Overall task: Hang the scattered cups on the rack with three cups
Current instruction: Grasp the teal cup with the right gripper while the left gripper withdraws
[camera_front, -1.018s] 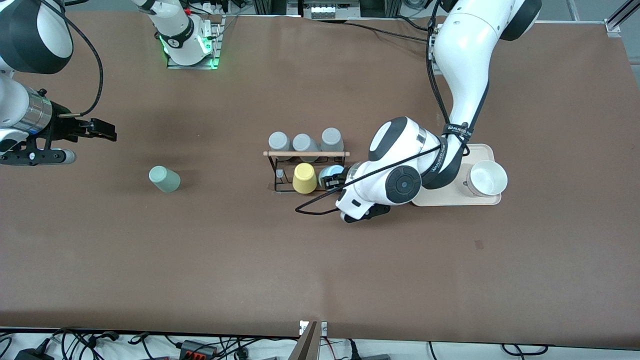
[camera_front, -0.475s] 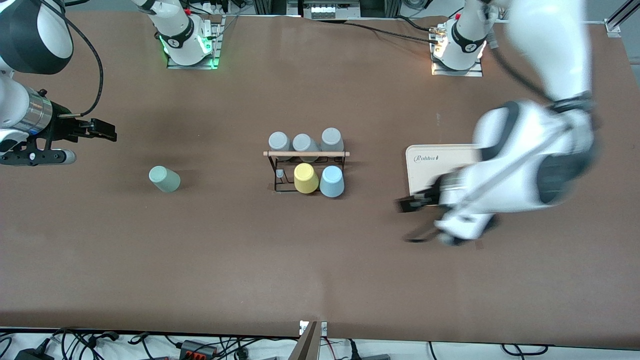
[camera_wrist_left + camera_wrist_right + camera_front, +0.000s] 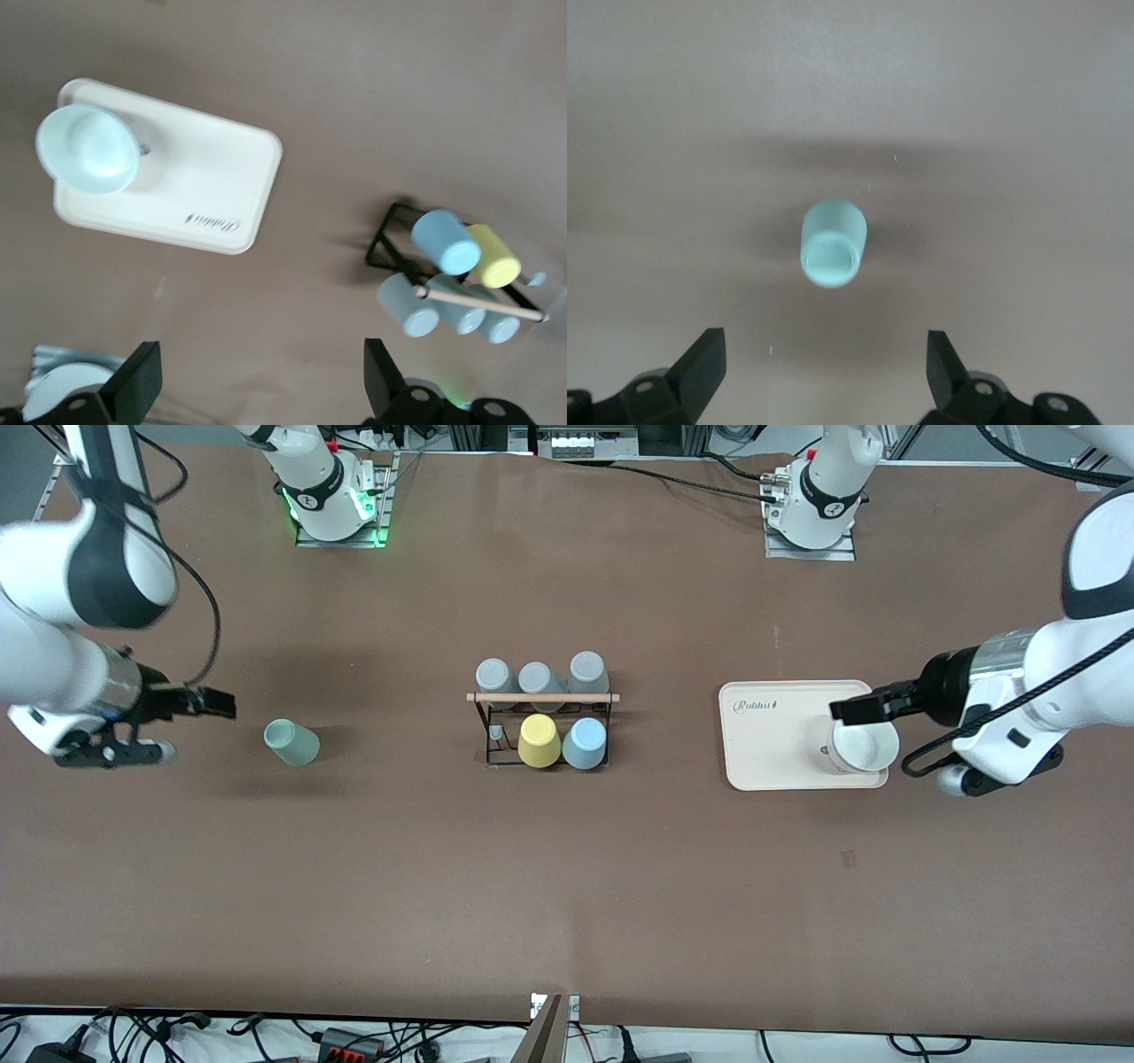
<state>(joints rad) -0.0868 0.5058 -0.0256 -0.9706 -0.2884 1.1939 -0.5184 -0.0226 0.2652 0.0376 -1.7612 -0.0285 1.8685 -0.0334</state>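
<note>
Blue cup (image 3: 585, 743) now hung on rack (image 3: 542, 699) | left gripper (image 3: 840, 710) withdrawn over tray (image 3: 771, 731), fingers spread, empty | right gripper (image 3: 217, 702) spread, closing on green cup (image 3: 291, 742), last to hang

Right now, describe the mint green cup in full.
The mint green cup is small, handleless, tapered and matte. It stands upside down, alone on the brown table toward the right arm's end, apart from the rack. Nothing touches it. The right end effector hovers open near it.

brown table (image 3: 567, 886), rack (image 3: 542, 726), mint cup (image 3: 291, 742), tray (image 3: 780, 735)
</note>
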